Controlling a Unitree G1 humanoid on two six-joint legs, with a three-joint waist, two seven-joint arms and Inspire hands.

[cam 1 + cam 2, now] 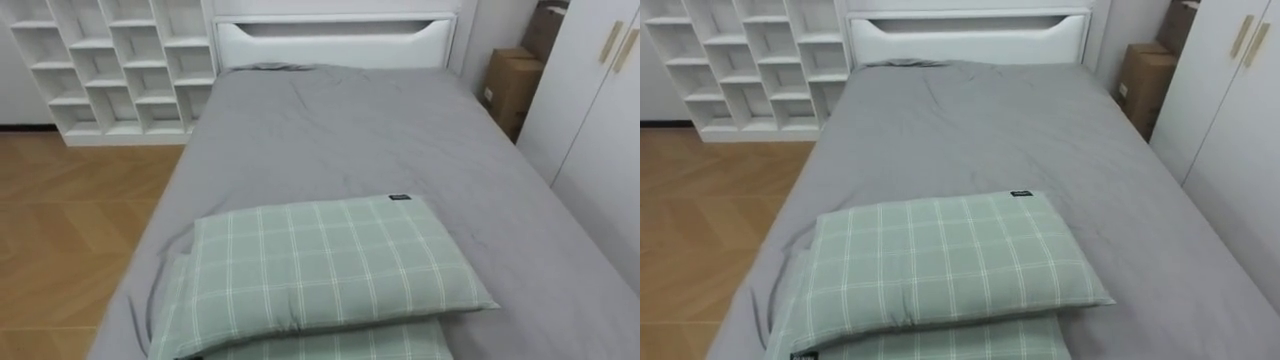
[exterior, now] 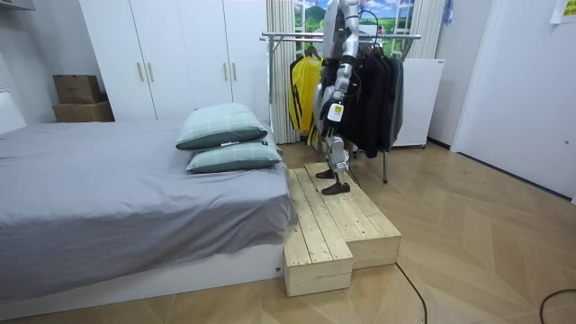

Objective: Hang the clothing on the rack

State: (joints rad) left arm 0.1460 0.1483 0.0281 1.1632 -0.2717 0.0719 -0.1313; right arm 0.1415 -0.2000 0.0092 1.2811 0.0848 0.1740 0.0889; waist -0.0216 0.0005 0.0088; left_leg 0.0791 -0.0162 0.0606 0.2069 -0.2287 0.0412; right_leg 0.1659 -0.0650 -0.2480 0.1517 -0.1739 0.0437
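In the room view I stand on a low wooden platform [image 2: 337,220] at the end of the bed, facing the bed, with the clothes rack [image 2: 360,37] right behind me. A yellow garment [image 2: 304,90] and several dark clothes [image 2: 380,90] hang on its rail. My left hand [image 2: 335,112] hangs down at my side, too small to read. Ahead of me in the eye views lies the grey bed [image 1: 350,140] with two green checked pillows [image 1: 320,265] stacked at the near end. No loose garment lies on the bed.
White wardrobe doors [image 1: 600,90] run along the bed's right side, with cardboard boxes [image 1: 510,85] beyond them. A white cubby shelf [image 1: 115,65] stands at the far left over wooden floor [image 1: 60,220]. A white cabinet [image 2: 418,99] stands behind the rack.
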